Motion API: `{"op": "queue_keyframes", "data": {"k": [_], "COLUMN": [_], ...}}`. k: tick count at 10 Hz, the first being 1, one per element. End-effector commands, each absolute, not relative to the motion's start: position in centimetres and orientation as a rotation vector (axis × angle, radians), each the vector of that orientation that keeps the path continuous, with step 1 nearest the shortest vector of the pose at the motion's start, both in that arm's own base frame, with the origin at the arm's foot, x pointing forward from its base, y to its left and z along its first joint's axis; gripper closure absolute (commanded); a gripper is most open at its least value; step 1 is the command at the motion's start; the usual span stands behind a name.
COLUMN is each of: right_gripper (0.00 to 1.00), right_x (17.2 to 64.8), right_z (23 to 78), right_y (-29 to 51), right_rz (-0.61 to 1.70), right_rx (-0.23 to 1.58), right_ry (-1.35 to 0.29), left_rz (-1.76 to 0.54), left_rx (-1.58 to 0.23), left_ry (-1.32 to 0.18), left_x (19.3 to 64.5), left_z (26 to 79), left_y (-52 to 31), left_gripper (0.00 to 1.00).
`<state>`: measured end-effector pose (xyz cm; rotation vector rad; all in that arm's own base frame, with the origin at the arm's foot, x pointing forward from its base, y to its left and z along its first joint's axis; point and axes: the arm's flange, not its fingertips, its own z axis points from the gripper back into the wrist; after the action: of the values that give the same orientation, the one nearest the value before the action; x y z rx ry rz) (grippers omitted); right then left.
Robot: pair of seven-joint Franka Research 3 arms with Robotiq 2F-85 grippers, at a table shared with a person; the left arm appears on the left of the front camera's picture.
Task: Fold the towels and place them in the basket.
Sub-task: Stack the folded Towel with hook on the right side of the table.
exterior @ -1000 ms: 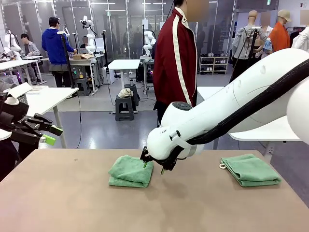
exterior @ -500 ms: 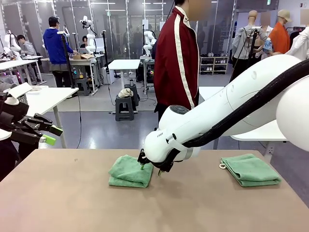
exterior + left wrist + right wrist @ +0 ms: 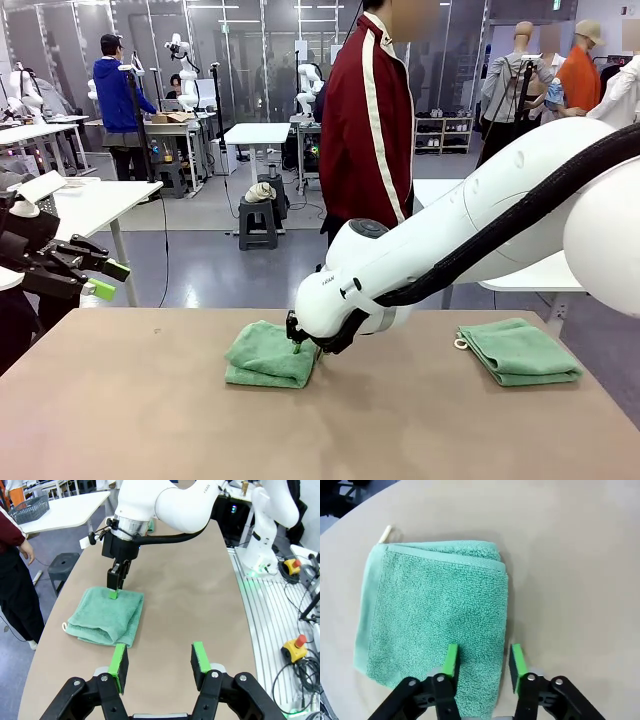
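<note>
Right gripper (image 3: 481,662) jaws, narrowed, straddle the folded towel (image 3: 432,625) edge; pinch all layers fully before lifting; left gripper (image 3: 160,662) jaws wide.

The right arm (image 3: 470,225) is glossy white with rounded joints and a black cable along it. Each claw is black with green pads (image 3: 118,661). The person (image 3: 365,120) wears a dark red jacket with a white stripe.

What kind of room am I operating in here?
Probably a robot lab or data-collection hall: more white robot arms stand at white work tables behind the person in the dark red jacket.
</note>
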<state>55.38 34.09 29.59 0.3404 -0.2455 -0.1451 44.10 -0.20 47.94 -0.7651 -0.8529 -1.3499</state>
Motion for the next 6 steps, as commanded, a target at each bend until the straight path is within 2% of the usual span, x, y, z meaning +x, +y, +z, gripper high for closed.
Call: {"op": "queue_keyframes", "data": {"k": [1, 2, 3, 4, 5, 6], "right_gripper": [0.61, 0.96, 0.81, 1.00, 1.00, 0.94], "right_x": [55.49, 55.48, 55.49, 55.48, 55.47, 55.46], "right_z": [29.16, 29.20, 29.14, 29.08, 29.11, 29.13], "right_y": [34.35, 34.39, 34.40, 34.47, 34.58, 34.61], "right_rz": [-0.130, -0.128, -0.128, -0.123, -0.114, -0.100], "right_rx": [0.356, 0.354, 0.352, 0.346, 0.339, 0.334], "right_ry": [-0.279, -0.284, -0.284, -0.284, -0.276, -0.259], "left_rz": [-1.349, -1.349, -1.349, -1.349, -1.349, -1.349], "left_rx": [-0.767, -0.767, -0.767, -0.767, -0.767, -0.767], "left_ry": [-0.875, -0.875, -0.875, -0.875, -0.875, -0.875], "left_x": [44.10, 44.10, 44.10, 44.10, 44.10, 44.10], "left_z": [48.09, 48.09, 48.09, 48.09, 48.09, 48.09], "left_y": [-0.27, -0.27, -0.27, -0.27, -0.27, -0.27], "left_gripper": [0.35, 0.35, 0.35, 0.35, 0.35, 0.35]}}
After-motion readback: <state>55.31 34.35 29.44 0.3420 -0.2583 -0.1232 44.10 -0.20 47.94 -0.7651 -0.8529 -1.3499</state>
